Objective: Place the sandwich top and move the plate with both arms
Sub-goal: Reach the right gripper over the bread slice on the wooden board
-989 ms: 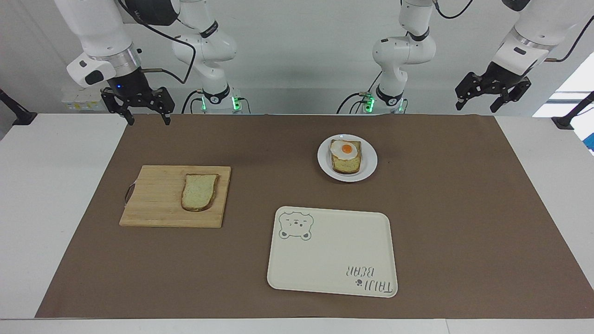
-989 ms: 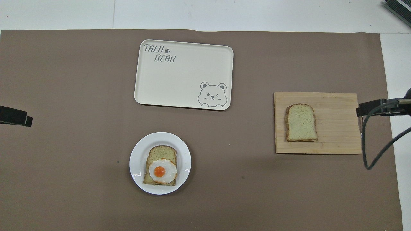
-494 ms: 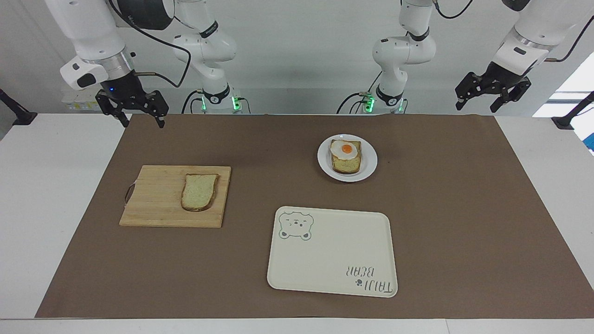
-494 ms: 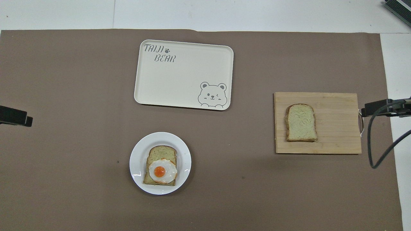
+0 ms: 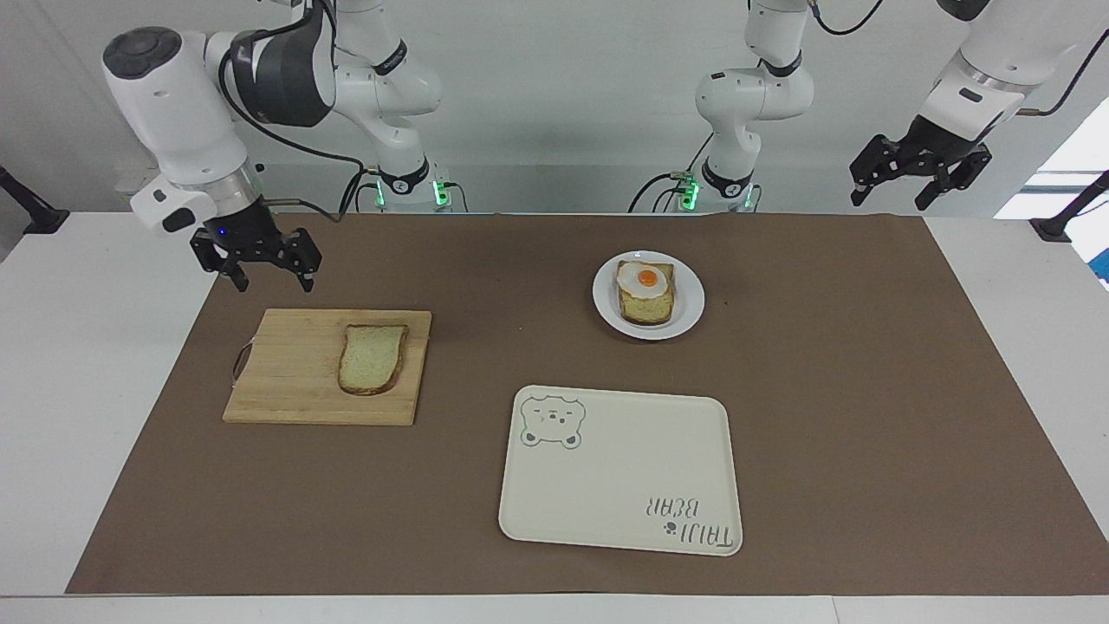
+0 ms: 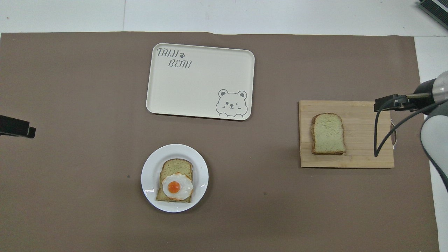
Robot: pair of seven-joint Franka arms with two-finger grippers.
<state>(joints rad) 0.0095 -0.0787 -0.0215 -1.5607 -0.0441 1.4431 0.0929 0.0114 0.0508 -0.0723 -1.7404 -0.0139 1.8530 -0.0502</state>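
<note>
The right gripper [image 5: 256, 260], open and empty, is held over the mat near the cutting board [image 5: 295, 381], where the sandwich top [image 5: 372, 358] lies flat. The slice is judged light, soft and easily crushed, best pinched gently across its crust edges. The left gripper [image 5: 920, 170], likewise open and empty, is kept waiting high, well apart from the plate [image 5: 690, 305].

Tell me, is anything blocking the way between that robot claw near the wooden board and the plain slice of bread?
Nothing visible does. The right gripper, open, hangs over the mat beside the cutting board. The sandwich top lies flat and uncovered on that board, with only bare wood around it.
</note>
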